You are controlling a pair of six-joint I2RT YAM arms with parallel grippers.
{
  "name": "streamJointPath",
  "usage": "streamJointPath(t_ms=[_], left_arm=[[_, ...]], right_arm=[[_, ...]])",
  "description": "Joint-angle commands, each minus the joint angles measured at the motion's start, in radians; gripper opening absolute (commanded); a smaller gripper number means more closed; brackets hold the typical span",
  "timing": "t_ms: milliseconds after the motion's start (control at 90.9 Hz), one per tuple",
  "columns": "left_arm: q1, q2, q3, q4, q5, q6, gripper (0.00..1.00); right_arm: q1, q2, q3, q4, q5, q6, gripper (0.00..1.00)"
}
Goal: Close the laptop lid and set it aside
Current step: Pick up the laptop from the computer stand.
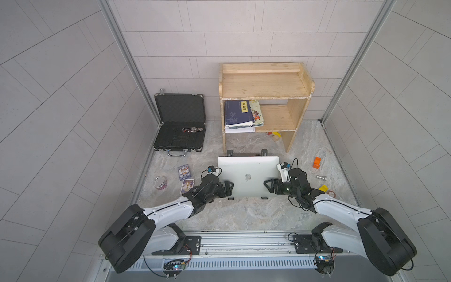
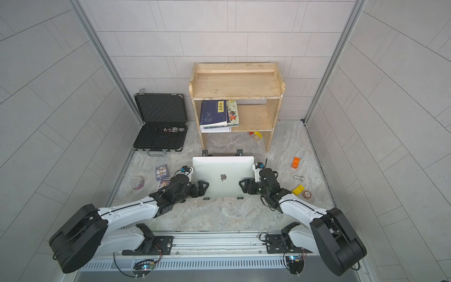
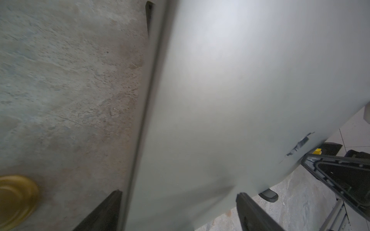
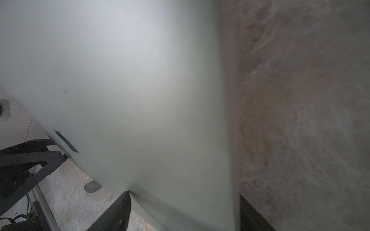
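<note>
Laptop [image 1: 244,166], logo [image 1: 248,177] in top views only; left hand [image 1: 230,189], right hand [image 1: 266,184] open astride it.

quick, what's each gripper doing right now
left gripper: open, jaws astride one side edge of the laptop
right gripper: open, astride the opposite edge

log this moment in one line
laptop on stand, lid shut | left hand open around left edge | right hand open around right edge | not set aside yet
</note>
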Motion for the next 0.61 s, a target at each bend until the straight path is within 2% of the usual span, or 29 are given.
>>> streamJointPath(t_ms=[0, 594], left_arm=[[0.005, -0.001, 0.017, 0.011, 0.038, 0.008, 0.88], [-0.013, -0.100, 0.081, -0.079, 0.054, 0.010, 0.89]], right_arm=[[-0.002, 0.007, -0.015, 0.020, 0.027, 0.013, 0.78], [0.000, -0.117, 0.001, -0.047, -0.018, 0.023, 0.75]])
